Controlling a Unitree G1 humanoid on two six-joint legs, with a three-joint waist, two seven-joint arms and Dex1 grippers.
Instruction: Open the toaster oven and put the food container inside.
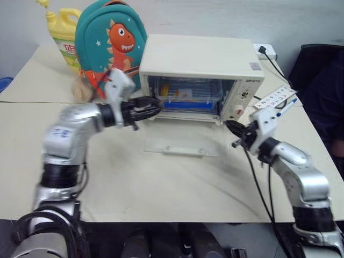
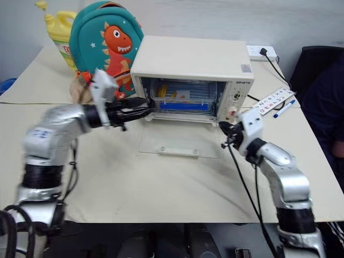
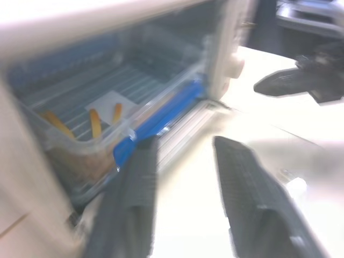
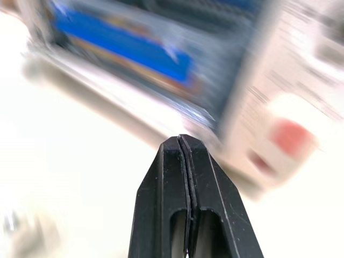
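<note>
Food container [image 1: 185,97] sits inside the toaster oven [image 1: 201,75], whose glass door [image 1: 183,142] lies folded down flat on the table [image 1: 161,188], while the left gripper [image 1: 153,107] hovers at the oven's mouth, fingers seemingly apart and empty, and the right gripper [image 1: 232,128], jaws pressed together, hangs beside the knob panel.

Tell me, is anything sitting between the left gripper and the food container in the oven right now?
Nothing visible. The oven door lies flat open on the table, and the food container already sits inside on the rack. The left gripper, fingers apart, is at the opening's left edge, just in front of the container's blue strip.
</note>
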